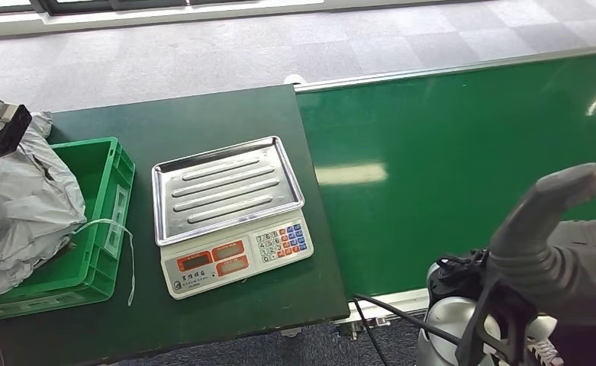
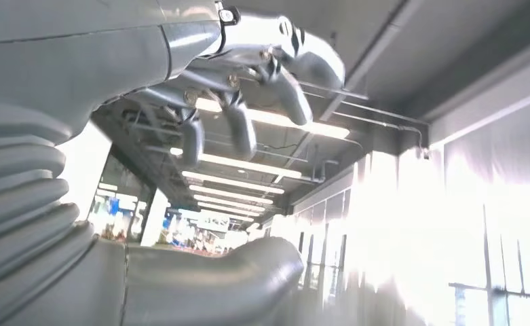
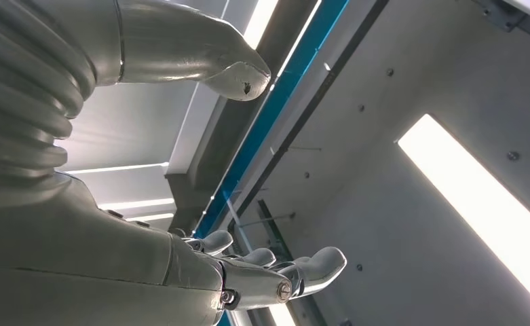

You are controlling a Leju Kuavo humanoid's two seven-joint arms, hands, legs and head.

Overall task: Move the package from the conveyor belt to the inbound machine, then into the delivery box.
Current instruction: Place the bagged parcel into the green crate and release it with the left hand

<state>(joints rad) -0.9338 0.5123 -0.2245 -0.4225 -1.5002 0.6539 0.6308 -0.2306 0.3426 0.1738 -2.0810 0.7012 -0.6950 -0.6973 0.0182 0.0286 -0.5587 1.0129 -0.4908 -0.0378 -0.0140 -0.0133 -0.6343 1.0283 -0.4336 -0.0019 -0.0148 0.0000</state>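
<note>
1. A crumpled grey plastic mailer package (image 1: 27, 194) is seen at the far left of the head view, over the left part of the green slatted plastic crate (image 1: 104, 229). Whether it rests in the crate or is held above it cannot be told.
2. A dark part of the left hand (image 1: 1, 137) is seen against the package's upper edge. In the left wrist view the left hand (image 2: 248, 88) is shown with fingers (image 2: 238, 129) curled and nothing visible between them and the thumb; whether the package is gripped cannot be told.
3. A white loose strip (image 1: 123, 244) is hung over the crate's right wall.
4. A white electronic scale with a ribbed steel pan (image 1: 230, 213) is placed just beside the crate on the dark green table (image 1: 203, 114). Its pan carries nothing.
5. The green conveyor belt (image 1: 447, 168) is located directly right of the table.
6. The right hand (image 3: 201, 204) is raised palm-up, fingers apart from the thumb, with nothing held.
</note>
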